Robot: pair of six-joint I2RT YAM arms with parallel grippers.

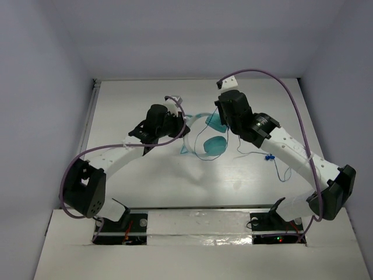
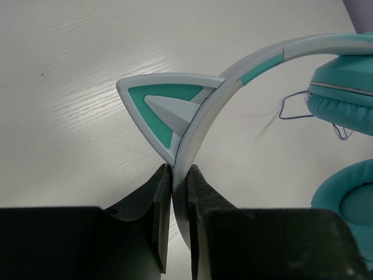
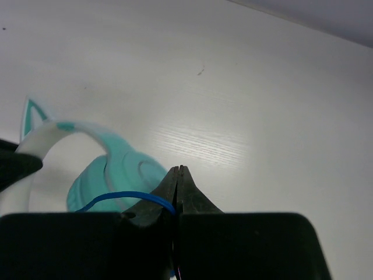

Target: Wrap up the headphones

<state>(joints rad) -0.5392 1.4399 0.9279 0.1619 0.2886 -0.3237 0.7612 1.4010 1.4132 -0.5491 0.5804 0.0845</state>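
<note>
Our left pincer (image 2: 179,170) clamps the headphones (image 2: 344,105) by the headband (image 2: 262,63); our right pincer (image 3: 179,170), beside one cup (image 3: 111,178), pinches the cord (image 3: 125,196).

Bright, even overhead light, a glare patch on the table (image 3: 204,140), soft shadows, right-wrist view blurred.

Colours: headphones (image 2: 211,108) have teal cups and a pale grey-white headband with teal inlay. Pointed ear just beyond left gripper (image 2: 179,174) is teal, pale grey centre. Both grippers black. Cord (image 3: 125,194) at right gripper (image 3: 179,171) tips — bright blue. Table (image 2: 70,87) white, faint wood-grain streaks. Arm cables (image 1: 289,93) — purple.
</note>
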